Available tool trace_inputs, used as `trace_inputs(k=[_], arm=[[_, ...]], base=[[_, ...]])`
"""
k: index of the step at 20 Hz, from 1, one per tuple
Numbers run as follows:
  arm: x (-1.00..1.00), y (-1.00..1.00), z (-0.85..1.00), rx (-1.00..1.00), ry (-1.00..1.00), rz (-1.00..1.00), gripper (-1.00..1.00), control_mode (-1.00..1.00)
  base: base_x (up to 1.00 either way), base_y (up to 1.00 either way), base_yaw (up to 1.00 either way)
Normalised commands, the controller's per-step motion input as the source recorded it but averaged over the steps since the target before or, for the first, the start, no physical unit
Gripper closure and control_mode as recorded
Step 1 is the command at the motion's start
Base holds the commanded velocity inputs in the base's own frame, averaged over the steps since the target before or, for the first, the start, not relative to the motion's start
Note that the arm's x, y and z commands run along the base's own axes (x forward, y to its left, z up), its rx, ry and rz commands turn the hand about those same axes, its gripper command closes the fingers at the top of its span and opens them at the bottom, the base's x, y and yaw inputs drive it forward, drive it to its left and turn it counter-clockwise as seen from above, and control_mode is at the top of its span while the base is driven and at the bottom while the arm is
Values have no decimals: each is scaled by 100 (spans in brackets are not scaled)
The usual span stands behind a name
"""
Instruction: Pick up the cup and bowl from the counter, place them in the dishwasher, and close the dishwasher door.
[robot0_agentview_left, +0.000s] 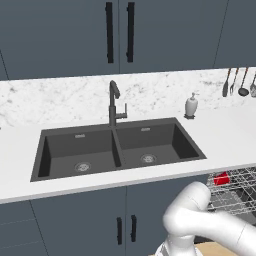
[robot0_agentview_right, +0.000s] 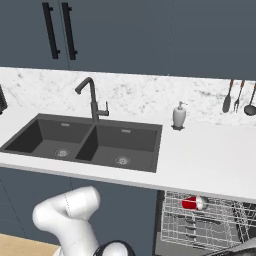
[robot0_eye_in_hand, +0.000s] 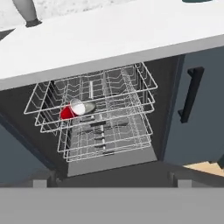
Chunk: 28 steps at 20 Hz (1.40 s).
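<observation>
Looking into the dishwasher (robot0_eye_in_hand: 109, 131): red cup (robot0_eye_in_hand: 70, 111) lies tipped in the pulled-out rack (robot0_eye_in_hand: 131, 87); your gripper's open, empty.

Grey wire dishwasher rack (robot0_agentview_left: 235, 192), cut off at the 3 o'clock edge in the left base view and partly hidden behind the white arm; in the right base view cut off at 3 o'clock. Hanging dark utensils (robot0_agentview_left: 240, 82) too small to identify. Red cup (robot0_eye_in_hand: 72, 110) partly screened by rack wires.
</observation>
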Motion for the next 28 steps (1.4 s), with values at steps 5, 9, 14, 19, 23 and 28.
trace_inputs(k=[5, 9, 14, 19, 23, 28], arm=[[-100, 57, -42, -13, -28, 1, -100, -100], [-100, 98, -39, -21, -44, 1, -100, -100], [-74, 48, -100, 6, -37, 1, -100, -100], [1, 4, -100, 9, -20, 0, -100, -100], [11, 4, -100, 37, -1, 0, -100, -100], [26, 0, -100, 29, -11, 0, -100, -100]], base=[[0, 0, 0], [0, 0, 0], [0, 0, 0], [0, 0, 0], [0, 0, 0], [0, 0, 0]])
